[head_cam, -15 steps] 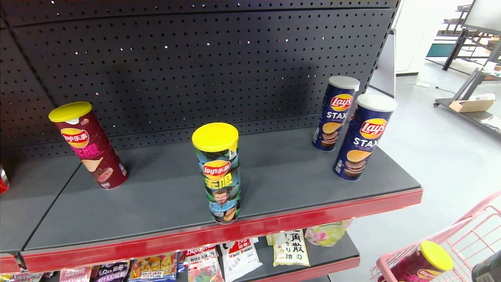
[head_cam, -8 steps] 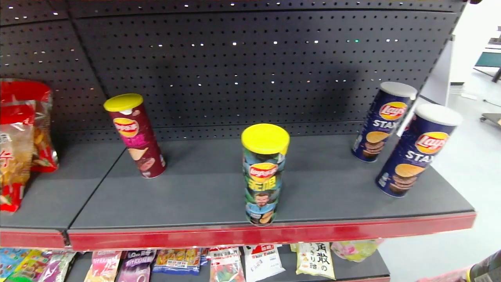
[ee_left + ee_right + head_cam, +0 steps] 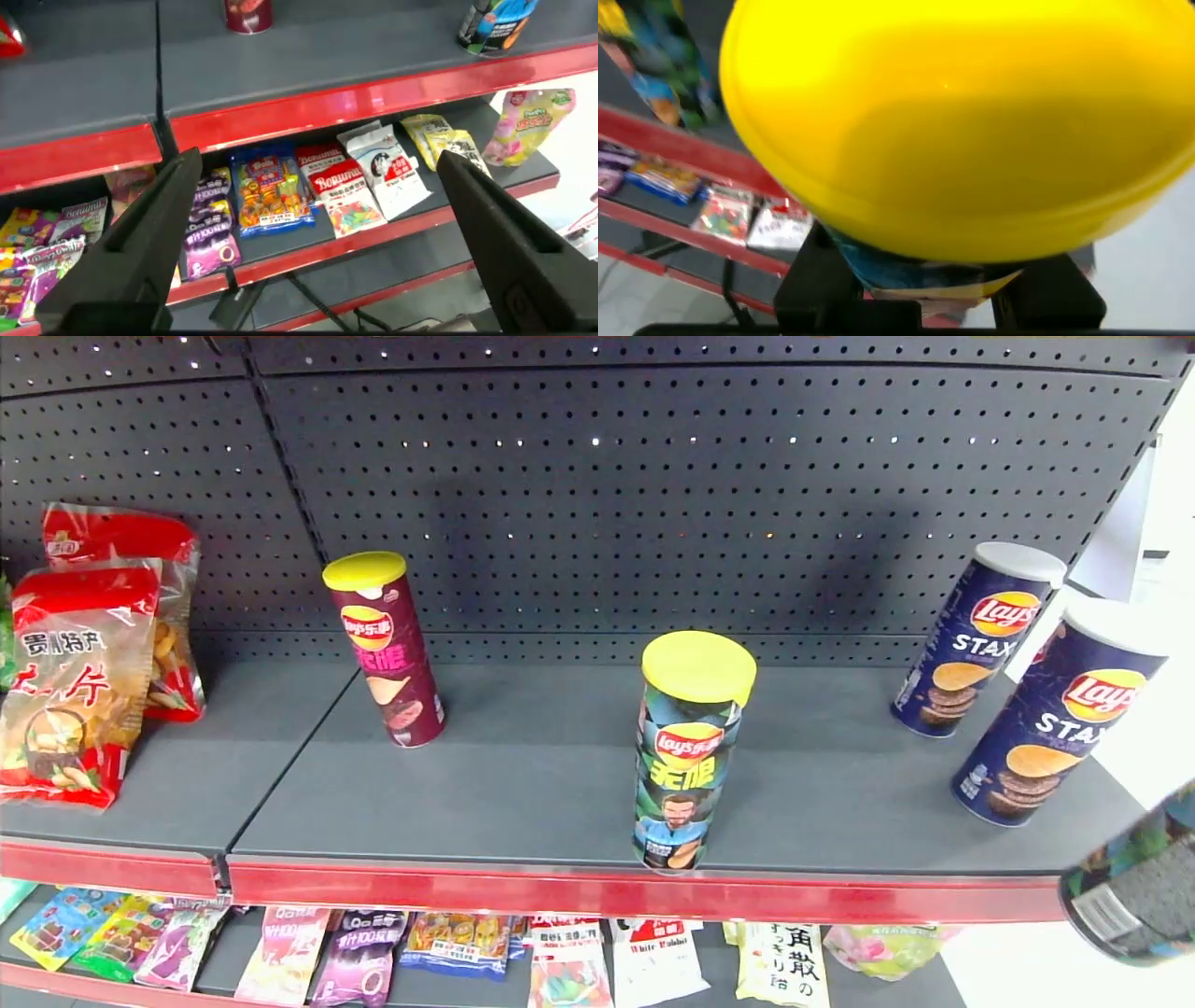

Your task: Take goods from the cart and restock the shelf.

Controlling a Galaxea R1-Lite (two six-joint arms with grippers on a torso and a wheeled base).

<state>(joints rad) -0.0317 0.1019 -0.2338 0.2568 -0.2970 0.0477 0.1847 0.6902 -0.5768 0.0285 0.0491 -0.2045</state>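
Green can [image 3: 1131, 885] lifted higher, nearer shelf's [image 3: 541, 784] front right corner.

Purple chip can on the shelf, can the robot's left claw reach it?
Probably yes. The left claw is open and empty, and the purple chip can stands alone with bare shelf around it. The claw sits lower, in front of the red shelf edge, so it would have to rise first.

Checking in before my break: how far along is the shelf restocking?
Not done yet: four cans stand on the shelf, a maroon can, a green can and two blue cans. In hand: the right hand grips a fifth can near the shelf's right end; the left hand is open. Left: setting that can down, then shelving the maroon can still in the cart.
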